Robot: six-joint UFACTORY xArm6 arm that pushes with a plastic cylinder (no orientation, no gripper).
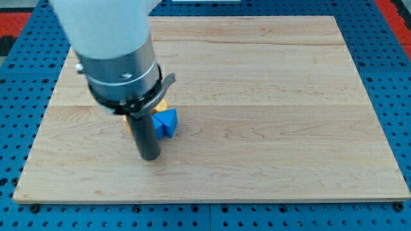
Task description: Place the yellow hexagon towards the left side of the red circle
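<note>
My tip — beside faceted blue block, smooth wooden board.

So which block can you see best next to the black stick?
The blue block, just right of my tip. The yellow block only peeks out from behind the arm.

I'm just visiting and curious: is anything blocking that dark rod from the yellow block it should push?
My tip sits just left of the blue block. Only a yellow sliver peeks out behind the arm's body; the blue block lies to the right, not between it and my tip. No red circle is visible.
</note>
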